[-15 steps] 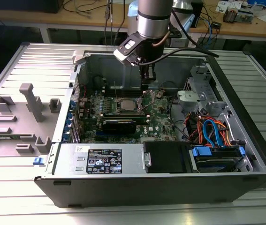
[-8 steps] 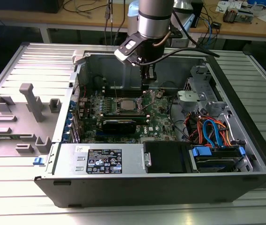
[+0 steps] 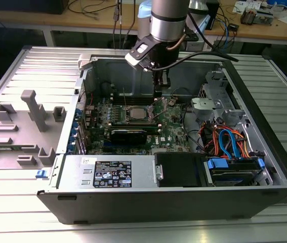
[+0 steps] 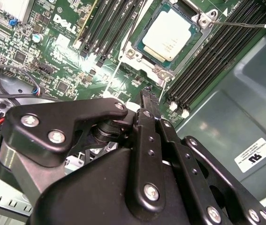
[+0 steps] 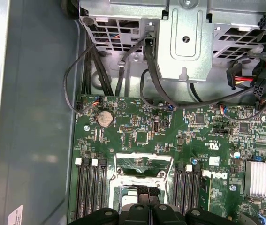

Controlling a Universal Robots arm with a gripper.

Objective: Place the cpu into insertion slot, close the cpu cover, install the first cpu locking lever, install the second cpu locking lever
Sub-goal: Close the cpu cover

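The cpu [image 4: 170, 35] lies flat in the insertion slot [image 4: 187, 50], its dull silver top bare; in the exterior view the cpu [image 3: 135, 114] sits mid-board. The cpu cover [image 5: 141, 158], a shiny frame with a square window, stands raised at the socket's edge. Just above that cover [image 3: 159, 105] hangs my gripper [image 3: 162, 87], a little toward the exterior view's right of the socket. Its black fingertips are pressed together with nothing seen between them, in both wrist views [image 4: 147, 91] [image 5: 142, 191]. One thin wire lever [image 4: 238, 23] sticks out sideways over the memory slots; another lever [image 3: 124, 98] stands upright.
Long black memory slots [image 4: 208, 61] flank the socket on both sides. A black card [image 3: 128, 134] lies in front of it. The drive cage [image 5: 184, 42] and loose cables [image 3: 227, 139] crowd the exterior view's right. A grey fixture [image 3: 29, 119] stands left of the case.
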